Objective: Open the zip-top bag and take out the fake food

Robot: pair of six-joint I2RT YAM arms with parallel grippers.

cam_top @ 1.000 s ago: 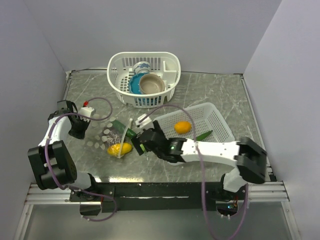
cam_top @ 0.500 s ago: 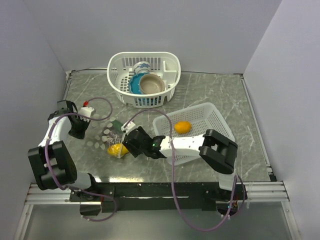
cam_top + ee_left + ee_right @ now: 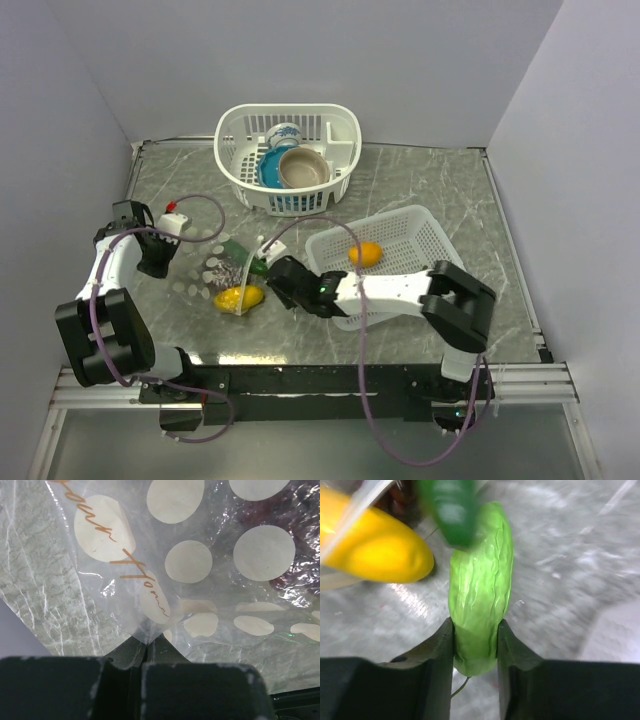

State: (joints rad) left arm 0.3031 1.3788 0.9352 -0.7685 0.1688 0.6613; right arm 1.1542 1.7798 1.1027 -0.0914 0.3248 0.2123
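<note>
The zip-top bag [image 3: 215, 270], clear with pale dots, lies left of centre on the table. My left gripper [image 3: 157, 258] is shut on one corner of it, seen up close as the bag [image 3: 200, 560] running into the left gripper [image 3: 145, 647]. Dark purple grapes [image 3: 295, 555] show through the plastic. At the bag's mouth my right gripper [image 3: 272, 272] is shut on a light green cucumber-like piece [image 3: 480, 590], with the right gripper [image 3: 475, 640] clamping its near end. A yellow fruit [image 3: 375, 550] and a darker green piece [image 3: 451, 510] lie beside it. An orange fruit [image 3: 365, 253] sits in a basket.
A white rectangular mesh basket [image 3: 425, 235] lies tilted at the right, partly under my right arm. An oval white basket [image 3: 340, 125] at the back holds a blue bowl [image 3: 270, 172] and a brown bowl [image 3: 303, 168]. Walls close in on the left, back and right.
My right gripper has closed from wide open onto the light green piece at the bag's mouth. The left gripper and bag corner have stayed put.
</note>
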